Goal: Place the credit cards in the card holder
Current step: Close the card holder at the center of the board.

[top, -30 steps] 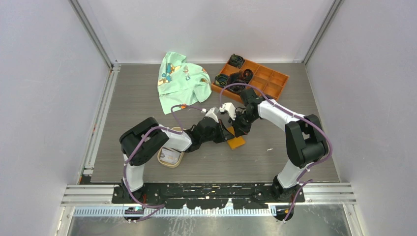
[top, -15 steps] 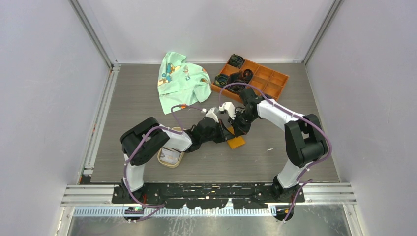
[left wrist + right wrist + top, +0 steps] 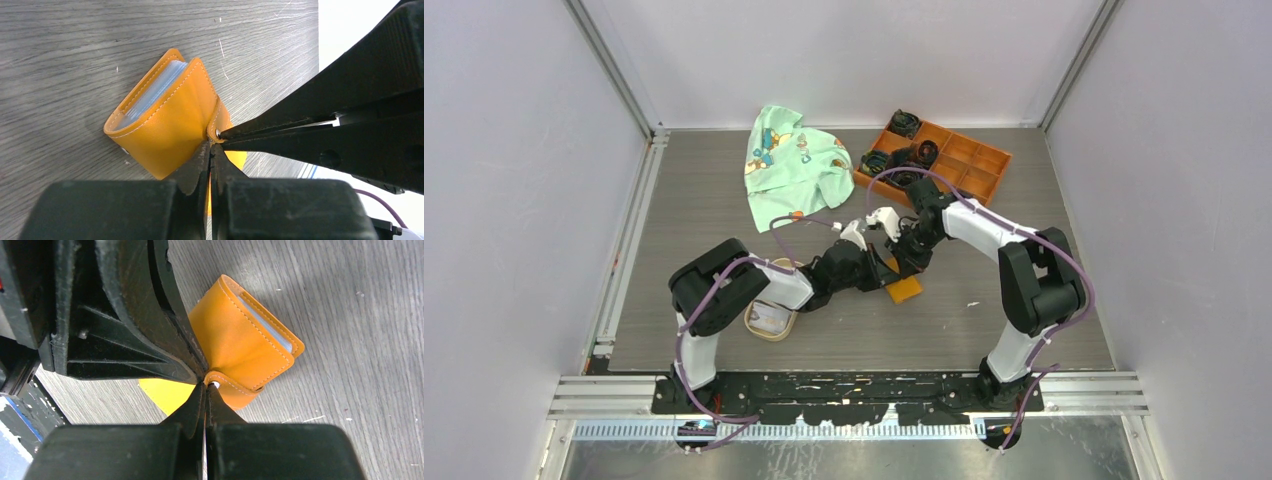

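Little has moved in the last second. Top view: right arm [image 3: 984, 228] has swung a touch inward, and the card holder [image 3: 905, 290] sits where it was, mid-table [image 3: 704, 250], slightly toward the near edge. Pale flats in the tan dish [image 3: 749, 318], by the near edge left of centre, are probably the credit cards [image 3: 772, 317], too small to confirm. So nothing is loaded yet; by my read you're still on the opening step

Left wrist: left gripper [image 3: 210, 148] is fully closed, tips at the snap tab. The right gripper [image 3: 223, 134] comes in from the side, closed too, at the same spot. Holder is folded and the snap looks fastened; the top view hides all of that

Right wrist: same meeting point from the other side, plus a yellow flat patch [image 3: 165, 392] under the holder that I can't identify. Neither wrist view shows whether leather is actually between the jaws
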You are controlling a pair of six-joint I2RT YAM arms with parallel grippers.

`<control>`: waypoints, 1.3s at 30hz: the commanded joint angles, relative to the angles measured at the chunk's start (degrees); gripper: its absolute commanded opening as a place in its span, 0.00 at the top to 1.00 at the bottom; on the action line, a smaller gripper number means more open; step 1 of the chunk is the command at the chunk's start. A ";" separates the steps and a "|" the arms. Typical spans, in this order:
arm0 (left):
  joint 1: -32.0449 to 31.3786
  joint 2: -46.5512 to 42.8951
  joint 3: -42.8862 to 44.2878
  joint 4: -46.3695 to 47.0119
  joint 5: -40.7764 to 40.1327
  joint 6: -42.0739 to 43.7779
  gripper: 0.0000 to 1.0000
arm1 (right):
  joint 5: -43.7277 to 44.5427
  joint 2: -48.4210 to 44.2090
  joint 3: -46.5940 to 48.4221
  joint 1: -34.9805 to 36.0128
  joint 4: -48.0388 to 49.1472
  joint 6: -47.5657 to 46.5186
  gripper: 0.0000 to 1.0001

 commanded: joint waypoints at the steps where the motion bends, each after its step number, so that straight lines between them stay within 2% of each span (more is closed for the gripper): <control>1: 0.49 -1.10 -3.21 -6.28 -2.44 2.47 0.95 | -1.40 2.98 -0.59 2.06 0.66 0.79 0.99; 6: 0.94 -4.69 -4.46 -8.10 -3.20 3.60 0.90 | -0.47 3.49 -0.46 2.15 0.95 1.28 0.99; 14: 0.94 -6.17 -4.75 -9.37 -3.20 4.39 0.89 | 0.74 3.79 -0.33 2.11 1.83 2.71 0.99; 26: 2.11 -3.78 -5.53 -9.64 -2.81 4.79 1.00 | 2.83 3.94 -0.11 3.12 3.53 5.58 0.99; 39: 2.61 -2.17 -6.42 -8.02 -2.54 4.87 1.00 | 7.20 6.76 1.23 6.54 2.58 6.48 0.99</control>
